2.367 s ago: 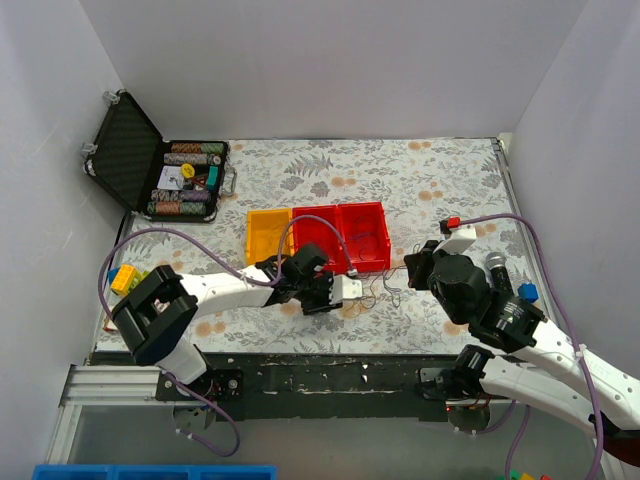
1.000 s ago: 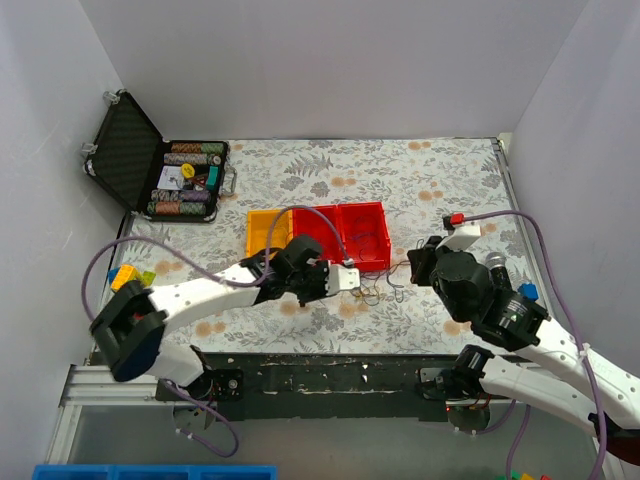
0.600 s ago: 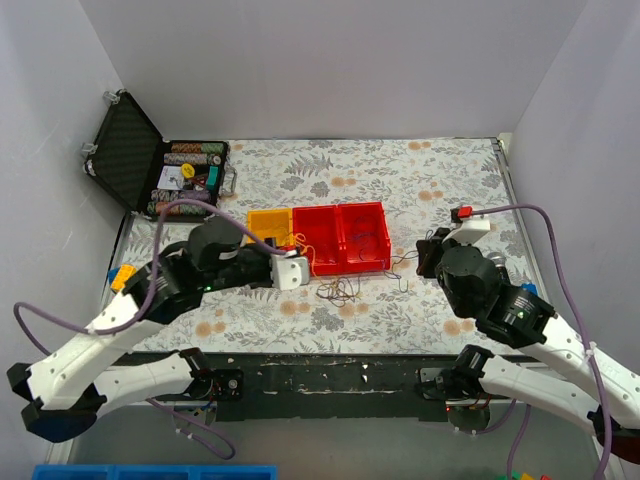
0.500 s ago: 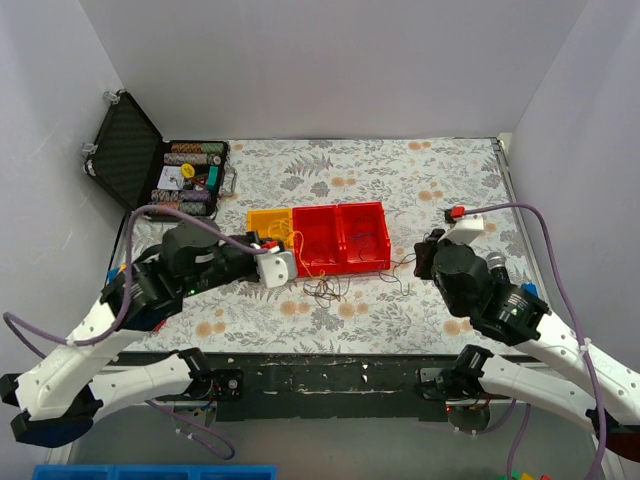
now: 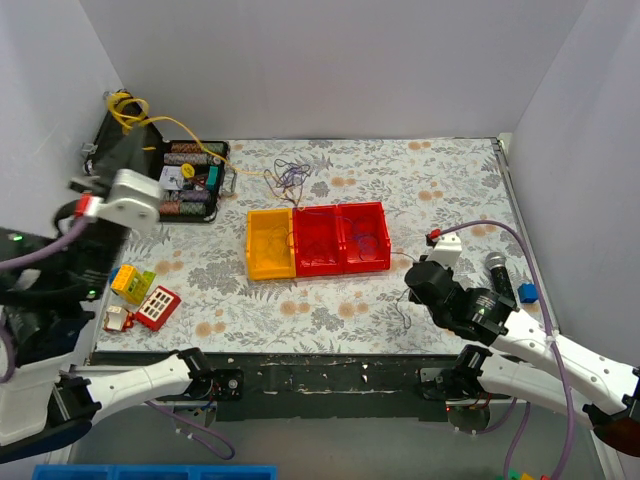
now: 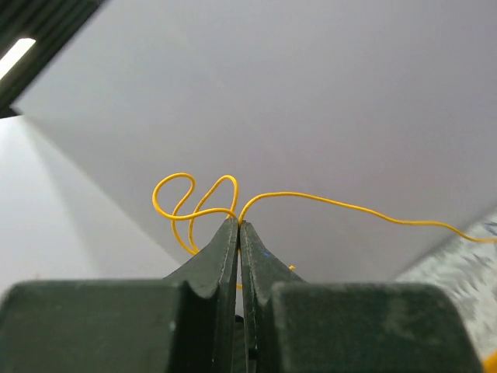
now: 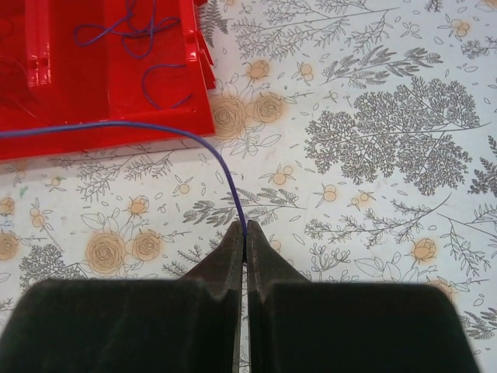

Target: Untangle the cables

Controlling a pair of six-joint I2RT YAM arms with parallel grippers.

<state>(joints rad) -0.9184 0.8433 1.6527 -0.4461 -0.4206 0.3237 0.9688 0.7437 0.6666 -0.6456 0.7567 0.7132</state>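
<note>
My left gripper (image 5: 127, 118) is raised high at the far left, shut on a thin yellow wire (image 5: 215, 158). In the left wrist view the yellow wire (image 6: 334, 203) loops out of the closed fingertips (image 6: 229, 241). The yellow wire runs right to a small dark purple tangle (image 5: 290, 177) beyond the bins. My right gripper (image 5: 410, 288) is low, right of the red bin, shut on a thin purple wire (image 7: 210, 148) that runs left along the bin's front. More purple wire (image 7: 147, 31) lies inside the red bin (image 7: 101, 85).
A yellow bin (image 5: 268, 245) and red double bin (image 5: 340, 238) stand mid-table. An open black case (image 5: 150, 165) of chips is far left. Toy blocks (image 5: 130, 282) and a red-white toy (image 5: 155, 305) lie near left. A microphone (image 5: 497, 268) lies right.
My left arm has swung up and far to the left with the yellow wire, pulling the tangle from in front of the bins to beyond them. My right gripper moved nearer.
</note>
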